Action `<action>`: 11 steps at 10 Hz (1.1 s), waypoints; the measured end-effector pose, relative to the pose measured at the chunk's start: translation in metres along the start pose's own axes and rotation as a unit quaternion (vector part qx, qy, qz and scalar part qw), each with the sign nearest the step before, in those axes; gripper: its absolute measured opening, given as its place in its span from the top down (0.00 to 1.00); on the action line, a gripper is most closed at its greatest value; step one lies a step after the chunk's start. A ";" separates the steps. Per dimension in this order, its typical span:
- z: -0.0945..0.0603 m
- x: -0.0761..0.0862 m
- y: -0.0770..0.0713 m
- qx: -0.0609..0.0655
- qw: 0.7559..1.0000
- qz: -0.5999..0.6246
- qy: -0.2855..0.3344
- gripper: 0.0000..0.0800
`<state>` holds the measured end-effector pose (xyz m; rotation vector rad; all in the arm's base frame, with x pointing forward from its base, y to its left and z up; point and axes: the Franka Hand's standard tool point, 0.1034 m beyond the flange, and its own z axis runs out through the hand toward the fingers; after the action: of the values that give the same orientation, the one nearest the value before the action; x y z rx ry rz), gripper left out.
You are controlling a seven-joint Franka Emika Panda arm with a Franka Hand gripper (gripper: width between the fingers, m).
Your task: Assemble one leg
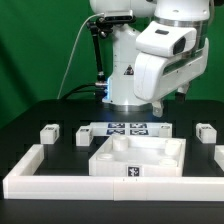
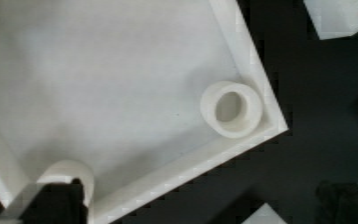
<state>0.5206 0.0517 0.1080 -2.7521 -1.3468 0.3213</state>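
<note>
In the exterior view the gripper (image 1: 158,106) hangs in the air under the white arm (image 1: 165,50), over the far part of the black table (image 1: 70,155); from this side I cannot tell how its fingers stand. Just below it, a little toward the exterior view's left, lies the marker board (image 1: 128,128). In front of that board, nearer to the camera than the hand, is the square tabletop (image 1: 140,160), lying flat with its raised rim upward. The leg (image 1: 205,131) that is closest to the gripper stands on the table almost straight below it, lower than the hand and apart from the tabletop, and nothing touches it. A second leg (image 1: 83,135) and a third leg (image 1: 48,131) stand toward the exterior view's left of the gripper, apart from each other, the third one farther from the hand. The low border wall (image 1: 60,182) runs along the near side, well apart from the gripper. In the wrist view the two dark fingertips (image 2: 51,203) are spread wide and hold nothing. Beneath the hand is a corner of the tabletop, with one round socket (image 2: 231,107) ahead of the fingers near the tabletop's edge, and another socket (image 2: 64,172) just beside one fingertip. Beyond that edge is the black table, and a small white piece (image 2: 345,12) lies well apart from the fingers, cut off too much to name
</note>
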 end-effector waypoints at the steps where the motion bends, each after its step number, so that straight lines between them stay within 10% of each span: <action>1: 0.000 0.000 0.000 0.000 1.000 0.000 0.000 0.19; 9: 0.001 0.000 0.000 0.000 1.000 0.000 0.001 0.19; 11: 0.018 -0.010 0.009 -0.024 0.998 -0.048 0.031 0.19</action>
<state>0.5183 0.0377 0.0902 -2.7000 -1.4844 0.1984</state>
